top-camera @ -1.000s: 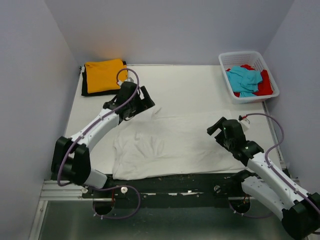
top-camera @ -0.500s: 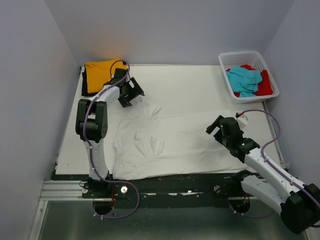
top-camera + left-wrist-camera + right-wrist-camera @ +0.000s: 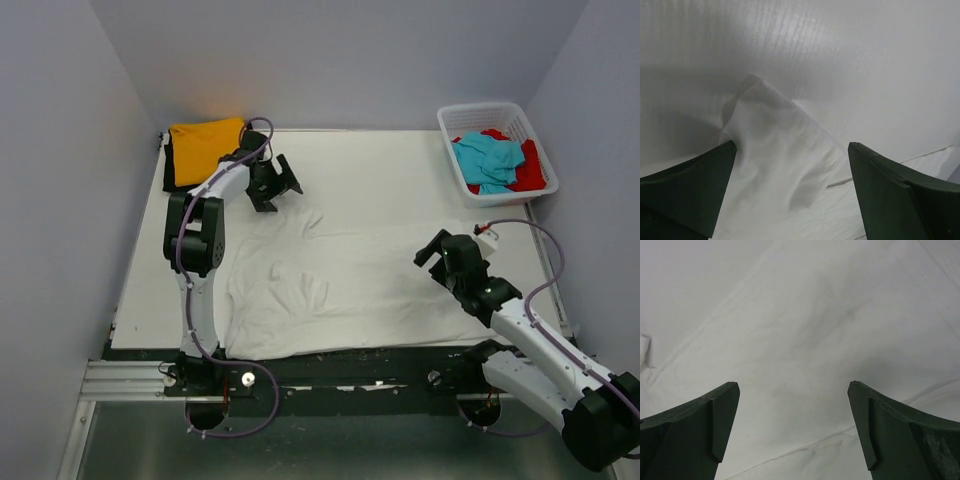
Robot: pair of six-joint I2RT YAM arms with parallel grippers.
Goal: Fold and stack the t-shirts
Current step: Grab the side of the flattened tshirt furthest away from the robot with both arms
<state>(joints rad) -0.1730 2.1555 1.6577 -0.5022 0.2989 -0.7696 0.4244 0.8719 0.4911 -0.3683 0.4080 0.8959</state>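
The left pincer (image 3: 791, 145) and right pincer (image 3: 793, 385) are hovering open over the white t-shirt (image 3: 350, 290), where pinching only a wrinkle could skew the fold.

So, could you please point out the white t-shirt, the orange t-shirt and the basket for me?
white t-shirt (image 3: 350, 290): top external view, middle of its body.
orange t-shirt (image 3: 205, 148): top external view, centre of the folded cloth.
basket (image 3: 478, 108): top external view, far rim.

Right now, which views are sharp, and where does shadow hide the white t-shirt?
Top external: even light, sharp, but the white t-shirt barely contrasts with the table. Left wrist: soft shadow beside the sleeve. Right wrist: flat light, creases faint.
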